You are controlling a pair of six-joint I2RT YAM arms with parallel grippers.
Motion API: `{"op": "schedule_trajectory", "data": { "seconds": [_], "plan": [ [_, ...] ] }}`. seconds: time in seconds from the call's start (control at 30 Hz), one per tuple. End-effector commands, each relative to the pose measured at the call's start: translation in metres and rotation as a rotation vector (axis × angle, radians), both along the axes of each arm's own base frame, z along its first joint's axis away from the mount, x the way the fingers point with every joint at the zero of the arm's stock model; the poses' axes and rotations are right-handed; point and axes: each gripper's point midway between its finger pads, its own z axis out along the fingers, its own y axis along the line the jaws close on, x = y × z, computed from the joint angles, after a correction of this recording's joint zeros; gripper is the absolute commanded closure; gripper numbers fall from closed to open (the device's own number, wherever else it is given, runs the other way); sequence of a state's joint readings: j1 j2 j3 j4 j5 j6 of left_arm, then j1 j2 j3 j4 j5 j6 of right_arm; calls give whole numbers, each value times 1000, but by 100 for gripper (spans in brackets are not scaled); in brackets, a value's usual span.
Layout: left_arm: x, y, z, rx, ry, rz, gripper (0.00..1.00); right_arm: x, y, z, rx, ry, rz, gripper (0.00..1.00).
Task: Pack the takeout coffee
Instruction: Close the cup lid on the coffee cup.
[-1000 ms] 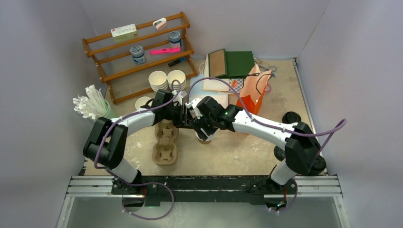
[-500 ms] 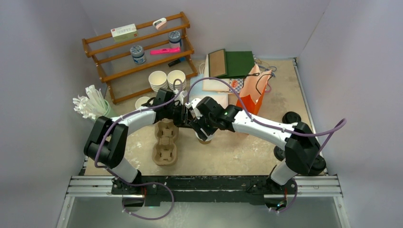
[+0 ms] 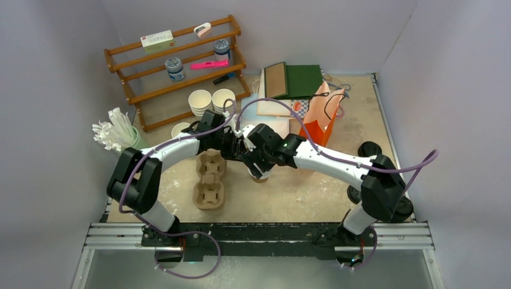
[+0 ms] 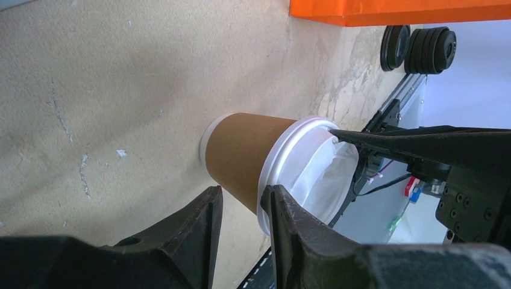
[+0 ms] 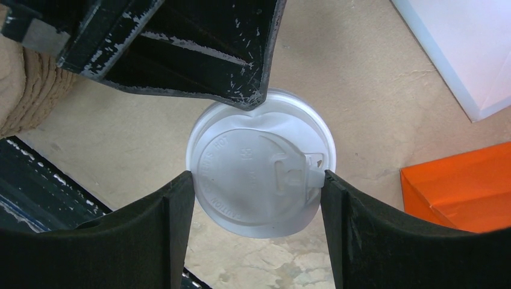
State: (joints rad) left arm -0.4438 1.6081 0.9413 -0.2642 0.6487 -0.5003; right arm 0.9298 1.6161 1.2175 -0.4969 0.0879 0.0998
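Small brown kraft-paper cup (image 4: 241,156) on bench (image 4: 120,72)
Right gripper (image 5: 258,183) clasps its round white plastic lid (image 5: 241,150); left gripper (image 4: 242,194), part-open, seemingly touches it.

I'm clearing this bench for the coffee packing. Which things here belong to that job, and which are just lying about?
For the job: cup, lid, carrier, probably the orange bag.

Lying about: shelf, white cups, straws, black lids, green folder.
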Motion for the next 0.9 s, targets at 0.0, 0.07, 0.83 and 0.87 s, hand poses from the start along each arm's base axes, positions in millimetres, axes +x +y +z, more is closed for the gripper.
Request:
{"op": "schedule_trajectory", "data": {
  "seconds": [0.0,0.07,0.83,0.87],
  "plan": [
    [-32,30,-68,267,95,-27,65,-19,-57,-64,-309,81,-50,38],
    [-34,30,-70,271,99,-31,65,-20,-58,-67,-320,77,-51,38],
    [12,20,45,94,-172,137,37,-8,-30,-38,-137,80,-430,39],
    [10,22,46,87,-169,147,37,-7,-30,-39,-131,79,-437,39]
  ]
}}
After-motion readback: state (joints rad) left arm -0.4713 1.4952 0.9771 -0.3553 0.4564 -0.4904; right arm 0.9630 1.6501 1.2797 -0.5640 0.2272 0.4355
